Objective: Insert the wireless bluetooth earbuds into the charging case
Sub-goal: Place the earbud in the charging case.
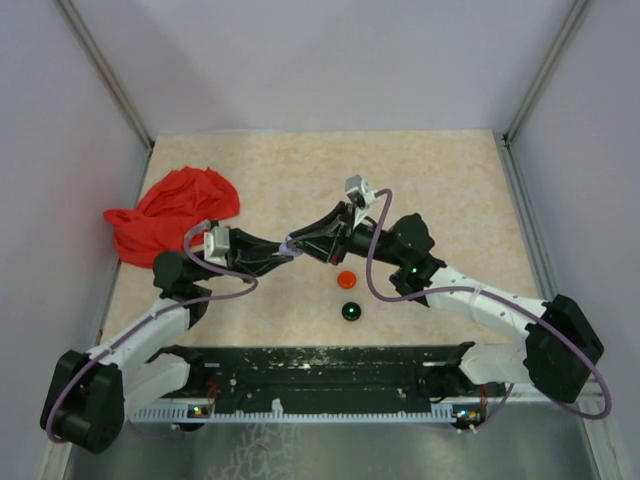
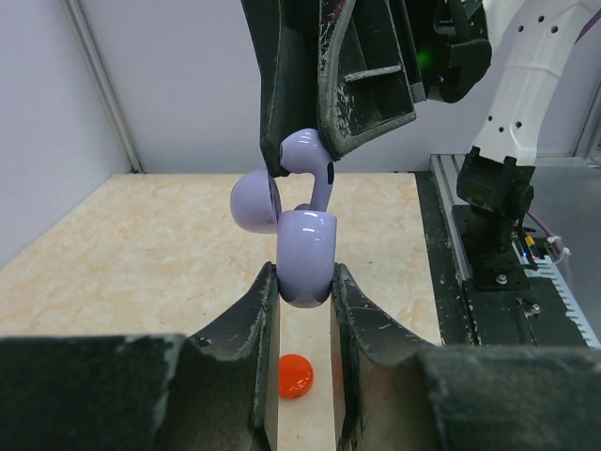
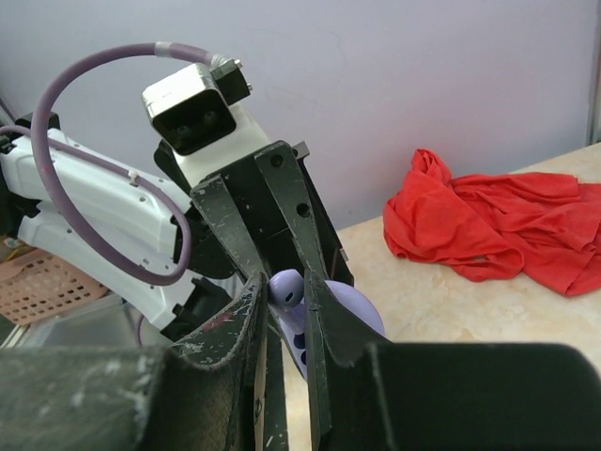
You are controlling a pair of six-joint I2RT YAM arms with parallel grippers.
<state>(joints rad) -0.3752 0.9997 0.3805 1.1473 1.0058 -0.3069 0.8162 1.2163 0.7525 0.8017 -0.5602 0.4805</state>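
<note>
My left gripper (image 2: 304,282) is shut on a lavender charging case (image 2: 306,252), held upright above the table with its round lid (image 2: 254,202) swung open to the left. From above, my right gripper (image 3: 285,287) is shut on a lavender wireless earbud (image 2: 310,158). The earbud's stem points down into the case's open top and touches or nearly touches it. In the right wrist view the earbud (image 3: 287,285) shows between my fingers, with the case (image 3: 364,315) behind them. In the top view both grippers meet at mid-table, left (image 1: 298,248) and right (image 1: 322,244).
A small round orange-red disc (image 1: 346,278) lies on the table just below the grippers, seen also between my left fingers (image 2: 295,376). A black disc (image 1: 351,311) lies nearer the arm bases. A crumpled red cloth (image 1: 175,215) sits at the back left.
</note>
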